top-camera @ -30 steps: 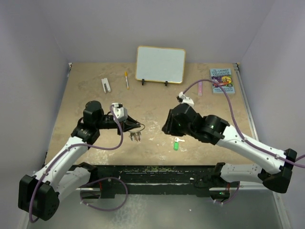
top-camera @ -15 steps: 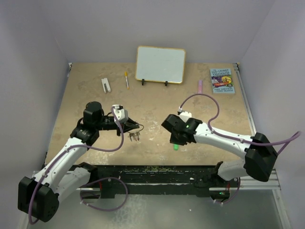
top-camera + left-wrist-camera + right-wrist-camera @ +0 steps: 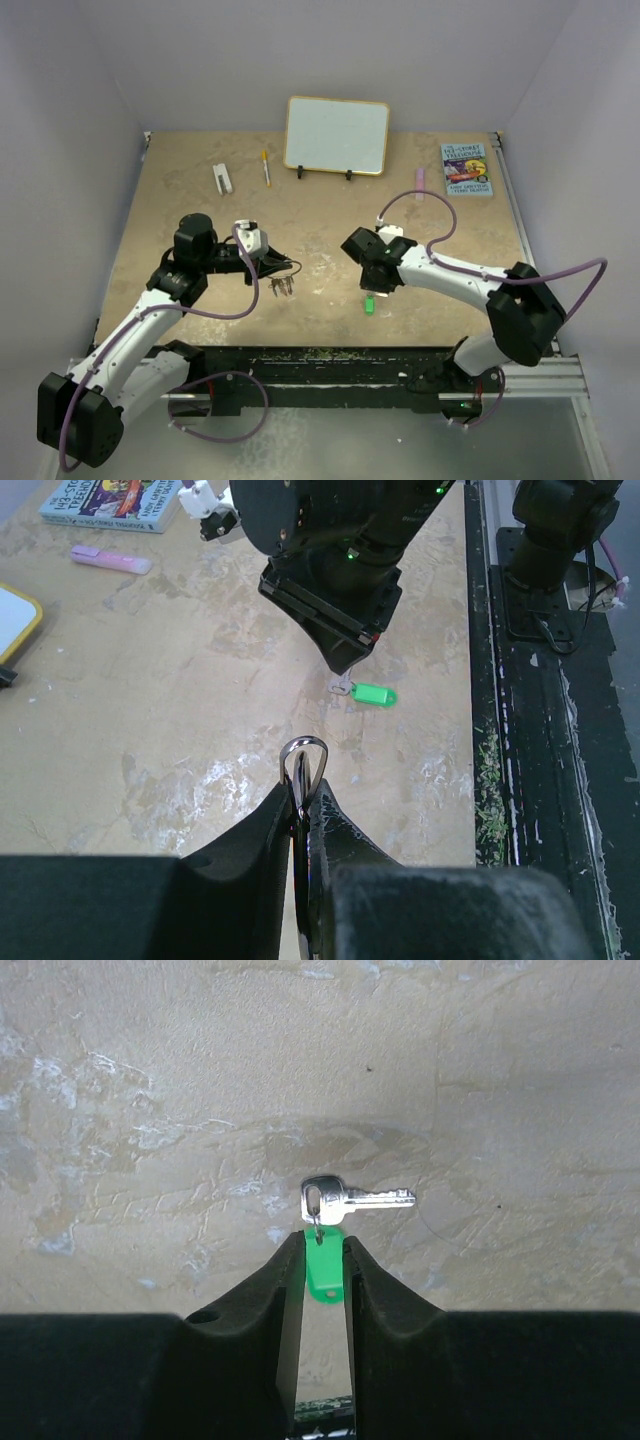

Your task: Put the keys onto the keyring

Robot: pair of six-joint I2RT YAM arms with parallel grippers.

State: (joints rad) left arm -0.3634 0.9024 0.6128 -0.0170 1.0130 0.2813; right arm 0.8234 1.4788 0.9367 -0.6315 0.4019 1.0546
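no legible text in any view, book (image 3: 467, 168) at the far right has a printed title and subtitle on a blue-and-white cover, lettering too small and blurred to read from the top view, cropped and skewed in the left wrist view

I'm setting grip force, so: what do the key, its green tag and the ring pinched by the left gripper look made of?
Key: metal, bright silver, with sharp glints on its blade.
Green tag: probably plastic, with an even saturated colour and a smooth face.
Keyring: thin metal wire, polished, with a mirror-like shine along its loop. The alloy can't be told.
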